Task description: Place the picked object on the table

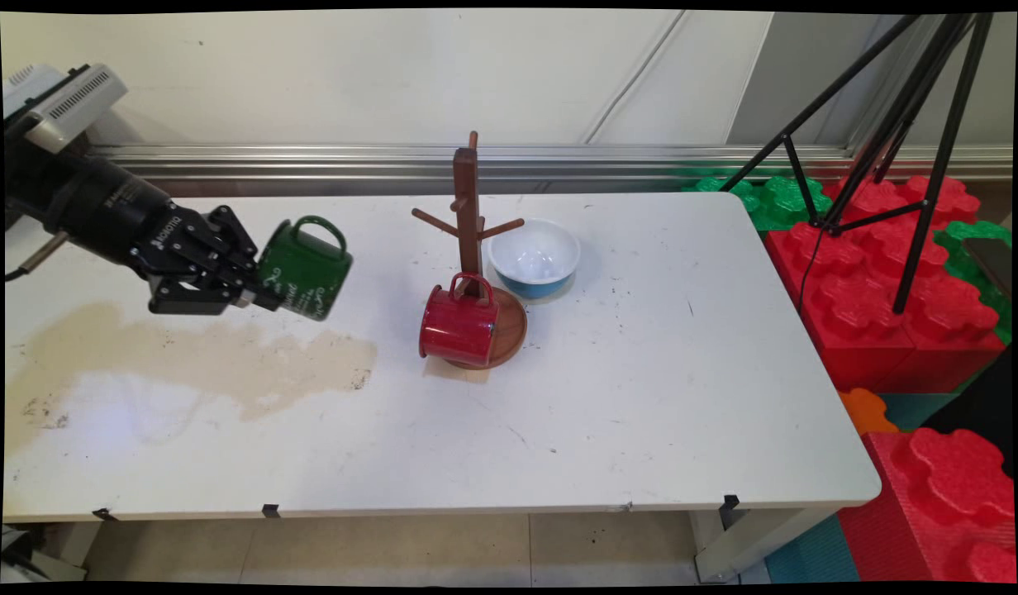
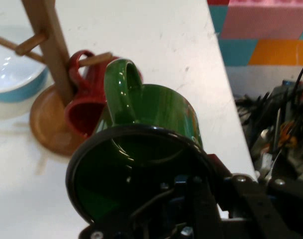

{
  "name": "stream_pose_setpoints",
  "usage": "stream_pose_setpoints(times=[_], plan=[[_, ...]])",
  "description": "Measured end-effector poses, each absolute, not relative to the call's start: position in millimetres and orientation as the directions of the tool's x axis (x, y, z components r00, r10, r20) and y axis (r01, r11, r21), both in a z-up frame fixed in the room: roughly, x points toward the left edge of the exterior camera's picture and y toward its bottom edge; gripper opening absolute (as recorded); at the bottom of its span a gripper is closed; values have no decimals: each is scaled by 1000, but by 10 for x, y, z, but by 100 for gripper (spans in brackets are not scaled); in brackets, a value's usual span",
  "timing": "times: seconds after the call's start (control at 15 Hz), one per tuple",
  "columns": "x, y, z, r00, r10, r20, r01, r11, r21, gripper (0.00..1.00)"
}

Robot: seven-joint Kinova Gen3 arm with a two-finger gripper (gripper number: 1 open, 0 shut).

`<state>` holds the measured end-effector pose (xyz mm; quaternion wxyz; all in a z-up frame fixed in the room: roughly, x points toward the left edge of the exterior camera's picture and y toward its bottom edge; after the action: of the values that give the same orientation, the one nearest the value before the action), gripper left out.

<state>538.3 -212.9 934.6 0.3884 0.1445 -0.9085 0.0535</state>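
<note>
The gripper is clamped on the rim of a green mug, which it holds on its side in the air above the table's left part, handle up and mouth toward the gripper. To the mug's right, well apart, stands a wooden mug tree; a red mug hangs by its handle from a peg above the tree's round base, and a bowl, white inside and blue outside, sits just behind it.

The main view alone shows a tan stain on the table below the gripper, and red and green foam blocks with a black tripod at the right. The hand view looks into the green mug's mouth and shows one finger reaching inside the rim.

The arm comes in from the upper left, its hand tilted, pointing down and to the right.
</note>
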Motion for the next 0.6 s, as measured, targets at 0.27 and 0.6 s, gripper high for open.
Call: stream_pose_setpoints(times=[0.27, 0.6], plan=[[5541, -2168, 9374, -710, -185, 679, -292, 955, -45, 0], [5758, -2267, 9329, -793, -129, 595, -258, 957, -136, 0]])
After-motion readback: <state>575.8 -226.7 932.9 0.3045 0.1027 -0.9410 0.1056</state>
